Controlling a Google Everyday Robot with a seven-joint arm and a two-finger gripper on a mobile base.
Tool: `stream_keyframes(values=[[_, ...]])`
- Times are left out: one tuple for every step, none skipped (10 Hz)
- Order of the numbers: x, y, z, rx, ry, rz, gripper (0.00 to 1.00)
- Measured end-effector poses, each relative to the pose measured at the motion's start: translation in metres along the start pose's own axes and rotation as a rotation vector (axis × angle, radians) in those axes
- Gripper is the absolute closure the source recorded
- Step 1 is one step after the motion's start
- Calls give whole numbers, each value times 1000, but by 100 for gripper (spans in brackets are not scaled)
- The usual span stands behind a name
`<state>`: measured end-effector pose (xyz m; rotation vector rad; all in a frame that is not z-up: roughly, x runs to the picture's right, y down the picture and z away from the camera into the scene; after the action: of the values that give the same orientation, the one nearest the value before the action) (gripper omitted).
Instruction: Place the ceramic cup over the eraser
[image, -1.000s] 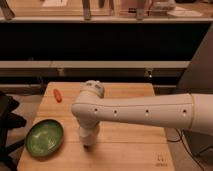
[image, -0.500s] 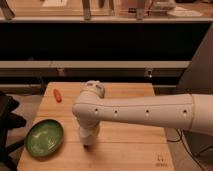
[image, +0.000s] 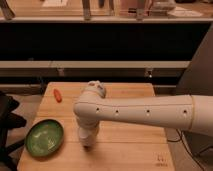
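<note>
My arm (image: 135, 112) reaches in from the right and bends down at the wrist over the wooden table (image: 125, 145). My gripper (image: 88, 134) points straight down near the table's front left. A small white cylinder is at the arm's lower end. I cannot tell whether it is all my own wrist and gripper or whether the ceramic cup is there too, nor whether it touches the table or is above it. A small orange-red piece, probably the eraser (image: 58, 95), lies at the table's back left, well apart from the gripper.
A round green plate (image: 44, 137) lies at the front left, just left of the gripper. A dark chair or cart (image: 7, 120) stands off the table's left edge. Dark shelving (image: 110, 45) runs behind the table.
</note>
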<state>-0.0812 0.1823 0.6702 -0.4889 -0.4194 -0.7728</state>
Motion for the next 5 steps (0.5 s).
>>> stream_keyframes(values=[[0, 0, 1, -2, -2, 0, 20], [-1, -1, 2, -4, -8, -1, 20], [-1, -1, 2, -5, -8, -2, 20], [-1, -1, 3, -6, -9, -2, 20], [-1, -1, 3, -6, -9, -4, 20]])
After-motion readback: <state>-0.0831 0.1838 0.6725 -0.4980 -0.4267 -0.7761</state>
